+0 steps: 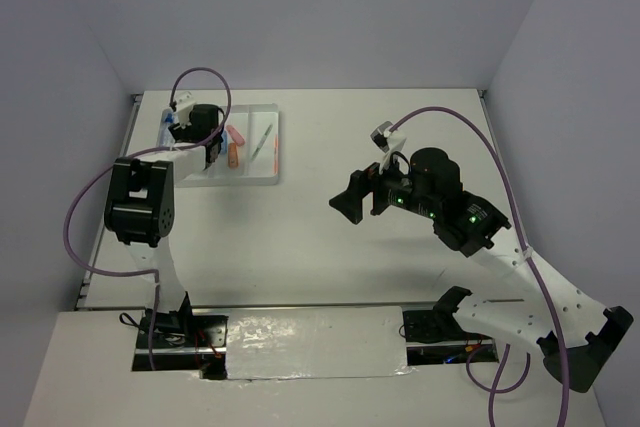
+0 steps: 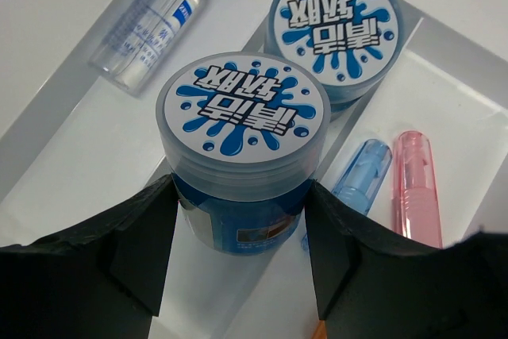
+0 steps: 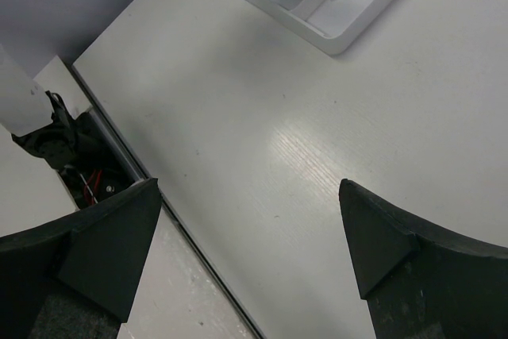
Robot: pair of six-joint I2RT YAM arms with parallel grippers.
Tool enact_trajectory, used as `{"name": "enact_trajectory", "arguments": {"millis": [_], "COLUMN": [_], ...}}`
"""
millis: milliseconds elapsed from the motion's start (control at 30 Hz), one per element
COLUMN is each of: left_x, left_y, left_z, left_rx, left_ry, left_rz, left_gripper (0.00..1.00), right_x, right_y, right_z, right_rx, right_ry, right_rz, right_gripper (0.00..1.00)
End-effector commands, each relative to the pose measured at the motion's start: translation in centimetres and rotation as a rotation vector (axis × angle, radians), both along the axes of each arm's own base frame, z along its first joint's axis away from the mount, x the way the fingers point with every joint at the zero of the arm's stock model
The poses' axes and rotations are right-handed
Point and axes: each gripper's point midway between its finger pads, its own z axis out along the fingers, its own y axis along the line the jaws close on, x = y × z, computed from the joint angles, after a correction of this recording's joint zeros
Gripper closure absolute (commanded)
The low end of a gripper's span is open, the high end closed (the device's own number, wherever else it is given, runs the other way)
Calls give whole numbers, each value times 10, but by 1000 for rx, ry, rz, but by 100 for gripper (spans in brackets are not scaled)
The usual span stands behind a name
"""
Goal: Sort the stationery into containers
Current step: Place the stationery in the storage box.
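In the left wrist view, my left gripper [image 2: 242, 196] is shut on a blue round spool-like jar [image 2: 242, 109] with a splash-pattern lid, one finger pressed against each side. It is upright over the white tray [image 2: 71, 164]. A second identical jar [image 2: 335, 25] stands just behind it. A blue stubby piece [image 2: 361, 176] and a pink one [image 2: 417, 184] lie in the compartment to the right. From above, the pink piece [image 1: 238, 134], an orange piece [image 1: 232, 155] and a thin grey-green pen [image 1: 264, 137] lie in the tray [image 1: 262, 177]. My right gripper [image 1: 352, 202] hangs open over bare table, holding nothing.
A clear bottle with a blue cap [image 2: 151, 25] lies in the tray's left compartment. The right wrist view shows the tray corner [image 3: 333, 37], the table's near edge and cables [image 3: 71, 156] below it. Grey walls enclose the table on three sides.
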Motion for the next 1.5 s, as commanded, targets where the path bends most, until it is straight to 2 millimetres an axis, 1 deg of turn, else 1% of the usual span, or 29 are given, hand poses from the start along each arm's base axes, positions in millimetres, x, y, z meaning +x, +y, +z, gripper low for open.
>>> {"name": "enact_trajectory", "arguments": {"millis": [0, 33, 67, 100, 133, 200, 233, 267, 333, 500, 533, 567, 600, 633, 833, 933, 967, 1000, 1067, 1100, 1300, 1367, 1467], "left_x": [31, 32, 32, 34, 31, 30, 26, 22, 19, 18, 19, 20, 20, 20, 22, 22, 22, 21, 21, 19, 17, 15, 12], "left_y": [3, 5, 5, 6, 9, 13, 16, 18, 20, 19, 19, 18, 17, 17, 15, 15, 15, 16, 16, 16, 19, 18, 20], "left_z": [36, 38, 35, 37, 30, 33, 33, 30, 32, 31, 31, 32, 31, 31, 31, 29, 29, 29, 29, 27, 26, 25, 25], "left_rx": [14, 18, 19, 21, 29, 39, 38, 40, 43, 43, 42, 42, 43, 40, 43, 43, 43, 43, 42, 43, 45, 44, 43], "left_ry": [-129, -132, -125, -128, -100, -101, -101, -90, -93, -90, -92, -91, -88, -88, -76, -65, -62, -60, -62, -52, -34, -29, -23], "left_rz": [-6, 2, 9, 15, 31, 57, 88, 101, 112, 106, 103, 96, 90, 86, 72, 74, 73, 76, 79, 84, 100, 100, 108], "left_gripper": [88, 88, 84, 83, 80, 77, 74, 73, 70, 65, 60, 60, 54, 51, 50, 45, 41, 35, 31, 24, 20, 18, 17], "right_x": [3, 3, 4, 4, 4, 5, 5, 5, 5, 4, 4, 4, 4, 3, 3, 3, 3, 3, 3, 3, 4, 4, 5], "right_y": [-1, 0, 0, 1, 2, 3, 4, 4, 4, 2, 2, 1, 1, 1, 1, 0, 0, -1, 0, -1, 0, 0, 1], "right_z": [7, 6, 7, 7, 6, 6, 5, 5, 6, 8, 8, 9, 9, 8, 9, 9, 10, 10, 9, 9, 8, 9, 10], "right_rx": [5, 1, 3, 5, 5, 4, 5, 4, 4, 7, 7, 8, 9, 7, 9, 9, 10, 10, 9, 6, 5, 8, 8], "right_ry": [-39, -34, -37, -35, -33, -31, -31, -30, -29, -38, -37, -38, -40, -37, -42, -44, -46, -46, -45, -45, -46, -49, -48], "right_rz": [0, 1, 2, 2, 8, 8, 11, 11, 13, 10, 10, 7, 7, 9, 8, 6, 6, 5, 6, 5, 1, 3, 4], "right_gripper": [0, 0, 0, 0, 0, 0, 0, 0, 0, 0, 0, 0, 0, 0, 0, 0, 0, 0, 0, 0, 0, 0, 0]}}
